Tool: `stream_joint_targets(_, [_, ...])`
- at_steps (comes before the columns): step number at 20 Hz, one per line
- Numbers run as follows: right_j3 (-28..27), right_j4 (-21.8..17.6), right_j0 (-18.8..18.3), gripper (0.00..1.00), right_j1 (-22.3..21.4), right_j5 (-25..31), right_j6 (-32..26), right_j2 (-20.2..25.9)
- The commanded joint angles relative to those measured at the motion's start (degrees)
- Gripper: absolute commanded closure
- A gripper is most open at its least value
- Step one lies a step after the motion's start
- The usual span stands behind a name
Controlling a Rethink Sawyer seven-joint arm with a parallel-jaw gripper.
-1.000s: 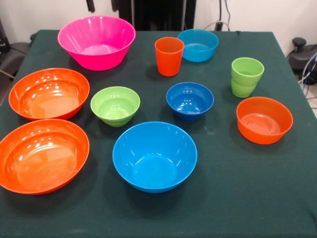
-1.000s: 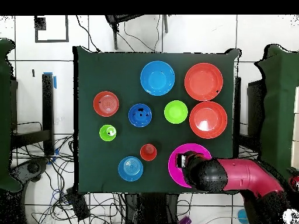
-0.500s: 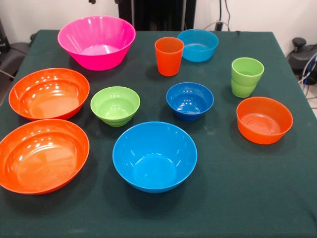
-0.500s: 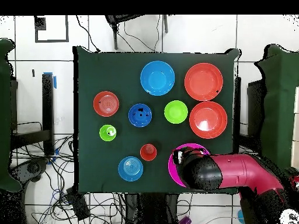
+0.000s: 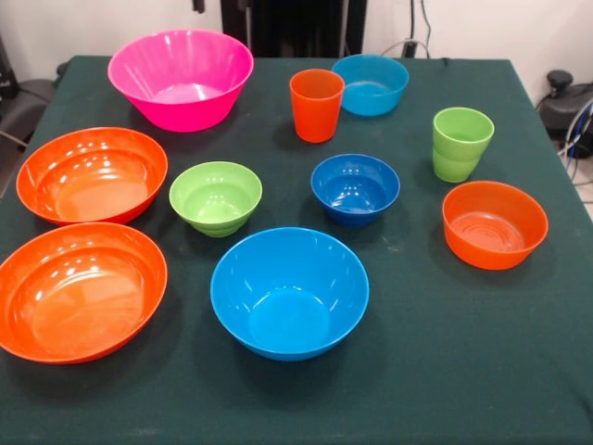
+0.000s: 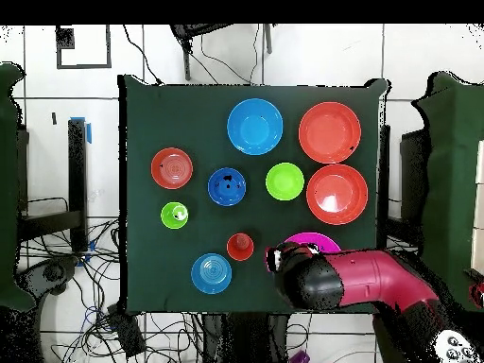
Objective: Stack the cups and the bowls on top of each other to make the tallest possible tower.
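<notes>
Pink bowl, at eleven o'clock on the table, sits under the arm, whose gripper is open; a blind descent could clip its rim and tip it.

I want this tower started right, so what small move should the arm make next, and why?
Probably move sideways from the pink bowl toward the orange cup: the overhead view shows the arm hanging over that bowl, and nothing is stacked yet except the nested lime green cups. A wide bowl would suit as a base. The gripper is open.

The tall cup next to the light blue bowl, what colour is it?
Orange cup; the front view shows it best.
</notes>
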Motion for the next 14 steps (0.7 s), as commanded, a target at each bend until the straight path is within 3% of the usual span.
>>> stream_joint_targets(1, [5.4,-3.5,4.9,0.00,5.1,-5.5,4.2,-1.6])
stream_joint_targets(6, [4.7,-2.8,6.0,0.00,5.6,-5.9,4.0,-2.7])
stream_joint_targets(14, [2.7,-5.2,9.0,0.00,6.3,-7.3,5.6,-6.6])
